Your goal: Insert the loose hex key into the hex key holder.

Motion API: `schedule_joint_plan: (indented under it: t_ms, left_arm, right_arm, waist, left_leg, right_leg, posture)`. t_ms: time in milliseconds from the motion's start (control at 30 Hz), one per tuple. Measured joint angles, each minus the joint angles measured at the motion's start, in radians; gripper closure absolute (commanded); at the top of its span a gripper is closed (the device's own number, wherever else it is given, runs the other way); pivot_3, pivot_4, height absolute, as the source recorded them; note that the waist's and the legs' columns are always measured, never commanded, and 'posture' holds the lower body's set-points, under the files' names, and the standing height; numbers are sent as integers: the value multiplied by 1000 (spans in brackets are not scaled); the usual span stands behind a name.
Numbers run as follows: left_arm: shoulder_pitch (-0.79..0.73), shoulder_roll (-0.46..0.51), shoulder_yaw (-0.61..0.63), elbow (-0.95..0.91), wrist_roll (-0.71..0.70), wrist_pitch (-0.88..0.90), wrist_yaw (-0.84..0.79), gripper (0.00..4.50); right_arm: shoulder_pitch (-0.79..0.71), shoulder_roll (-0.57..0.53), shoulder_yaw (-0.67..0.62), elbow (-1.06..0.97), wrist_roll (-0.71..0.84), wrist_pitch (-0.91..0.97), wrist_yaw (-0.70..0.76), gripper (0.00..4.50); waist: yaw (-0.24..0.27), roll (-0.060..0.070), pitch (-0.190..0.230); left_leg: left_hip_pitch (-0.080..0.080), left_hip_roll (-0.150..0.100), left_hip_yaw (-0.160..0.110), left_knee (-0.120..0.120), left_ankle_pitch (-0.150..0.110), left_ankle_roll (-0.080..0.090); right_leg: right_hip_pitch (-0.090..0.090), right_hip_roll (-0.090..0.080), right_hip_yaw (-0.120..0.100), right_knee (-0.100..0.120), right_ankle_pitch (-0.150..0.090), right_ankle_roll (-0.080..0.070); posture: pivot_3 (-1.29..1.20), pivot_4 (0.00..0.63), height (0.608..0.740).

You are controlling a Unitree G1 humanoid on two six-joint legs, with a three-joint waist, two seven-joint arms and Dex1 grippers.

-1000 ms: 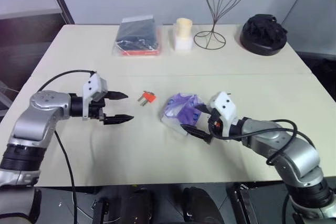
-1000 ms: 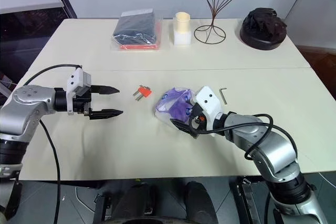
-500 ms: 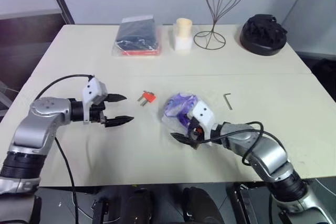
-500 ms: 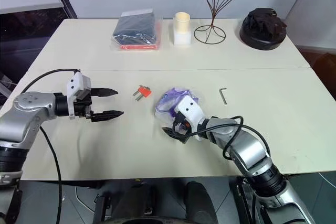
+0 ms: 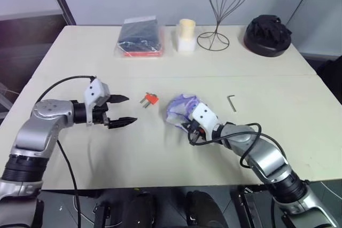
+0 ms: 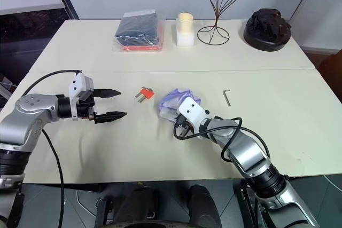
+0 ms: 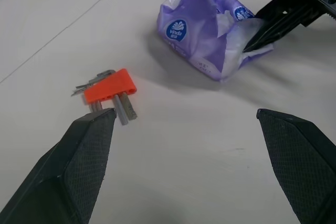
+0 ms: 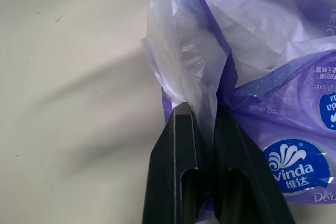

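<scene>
The loose hex key [image 5: 231,102], a thin dark L-shaped rod, lies bare on the table to the right of a purple tissue packet [image 5: 180,109]. To the left of the packet rests the red-orange hex key holder [image 5: 149,99], with short dark keys sticking out of it. My left gripper [image 5: 130,109] stands open just left of the holder, clear of it; in the left wrist view the holder [image 7: 110,86] lies close to one finger. My right gripper [image 8: 202,114] is shut on the packet's loose plastic edge [image 8: 189,72] at its near side.
Along the far edge of the table [image 5: 80,148] stand a wrapped dark bundle [image 5: 140,37], a cream cup on a white base [image 5: 186,34], a wire stand [image 5: 223,9] and a black round object [image 5: 269,34].
My right gripper has slid left and down to the packet's near edge and shut on its plastic. The left gripper has stayed open in place.
</scene>
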Motion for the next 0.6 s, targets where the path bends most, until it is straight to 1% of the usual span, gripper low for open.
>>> schedule_joint_plan:
  t_ms: [133,200,267,367,433,500,600]
  left_arm:
    - [0,-2,0,0,0,0,4,0]
    - [0,-7,0,0,0,-1,6,0]
    - [0,-8,0,1,1,-5,9,0]
    - [-1,-15,4,2,0,-6,23,0]
    - [-1,-25,7,2,0,-4,32,0]
    - [-1,-28,11,2,0,-4,35,0]
    - [-5,-45,11,2,0,-4,42,0]
  right_arm:
    - [-1,-7,-7,-15,-10,11,5,4450]
    - [-9,-49,-24,-23,-37,13,4,4450]
    - [-53,-161,-41,-25,-96,22,1,4450]
    - [-138,-247,-190,-18,-150,57,-38,4450]
    - [-147,-327,-279,-1,-205,38,-70,4450]
    - [-111,-355,-350,45,-248,19,-105,4450]
    - [-1,-360,-407,154,-299,-33,-164,4450]
  waist:
    - [3,0,0]
    - [6,0,0]
    - [6,2,1]
    - [5,2,1]
    - [8,1,1]
    - [7,1,1]
    - [6,1,1]
  left_leg:
    - [0,0,0,0,0,0]
    - [0,-1,0,0,0,0]
    - [-1,-2,0,1,0,0]
    - [-1,-2,0,0,0,0]
    - [-1,-1,-1,-2,0,0]
    - [-1,0,-1,-2,0,0]
    - [-1,-1,1,-2,0,0]
  right_leg:
    - [0,0,0,0,0,0]
    - [0,0,0,0,0,0]
    - [0,-1,0,0,0,0]
    - [-1,-1,0,0,0,0]
    - [-1,-1,-1,-1,0,0]
    - [-1,-1,0,-1,0,0]
    - [-1,-1,1,-1,0,0]
  posture:
    - [0,150,740]
    - [0,150,740]
    - [0,150,740]
    - [0,150,740]
    - [0,150,740]
    - [0,150,740]
    - [0,150,740]
